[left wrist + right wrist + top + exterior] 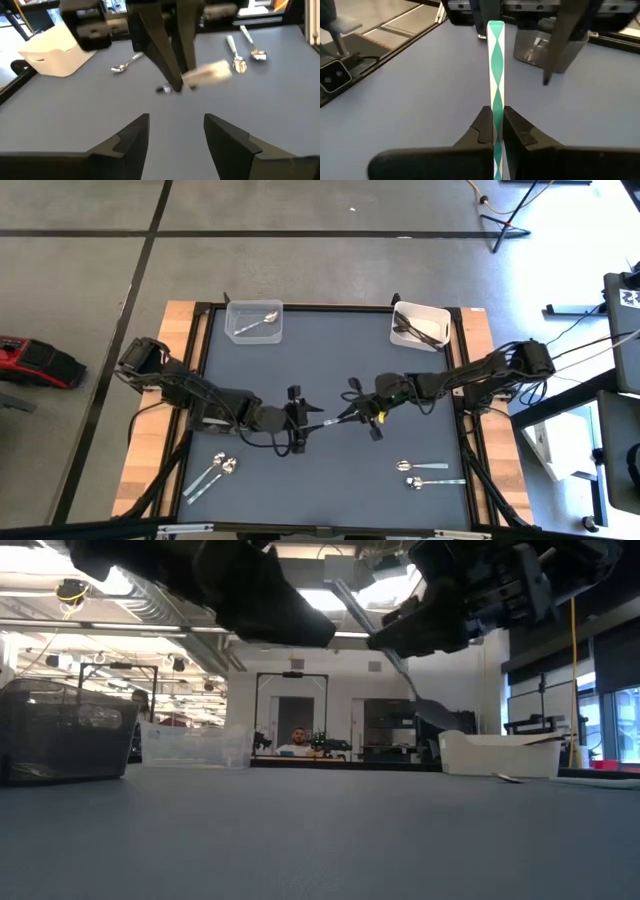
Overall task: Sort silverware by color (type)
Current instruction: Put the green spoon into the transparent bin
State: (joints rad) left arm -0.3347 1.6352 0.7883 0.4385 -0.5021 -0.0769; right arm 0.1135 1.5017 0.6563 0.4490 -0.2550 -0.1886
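Silver and slim, the utensil sits pinched between the fingers of my right gripper over the middle of the table, its long axis running from me toward my left gripper, whose fingers stand spread with nothing between them. Grey matting covers the table (wooden strips along both sides). Two spoons lie near the front left corner, two more at the front right. A clear bin and a white bin sit at the far edge. Bare mat lies between. Beyond the table a person sits.
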